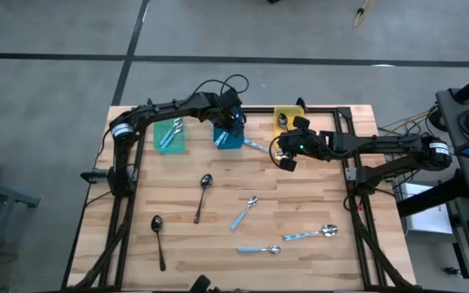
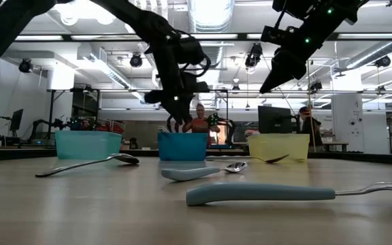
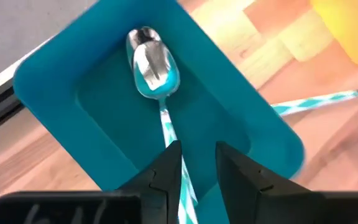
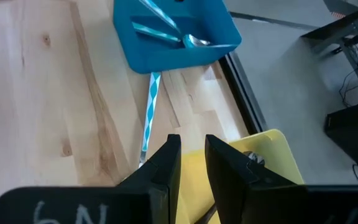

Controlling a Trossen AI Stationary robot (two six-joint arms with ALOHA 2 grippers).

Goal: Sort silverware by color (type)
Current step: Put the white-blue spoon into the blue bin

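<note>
- Directly under the left gripper (image 3: 197, 171), slightly parted above a blue-handled spoon (image 3: 154, 68), sits one blue bin (image 3: 61, 81).
- Near the right gripper (image 4: 191, 155), narrowly open and empty, one yellow bin (image 4: 278, 149).
- Six spoons (image 1: 203, 195) lie on the table (image 1: 218, 268): two dark, four blue-handled.

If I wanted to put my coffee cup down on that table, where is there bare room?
The widest bare wood lies right of the middle, between the yellow bin and the light-blue-handled spoons, and at the front left corner beside the dark spoon. The back is crowded: teal bin, blue bin, yellow bin and both arms.
</note>
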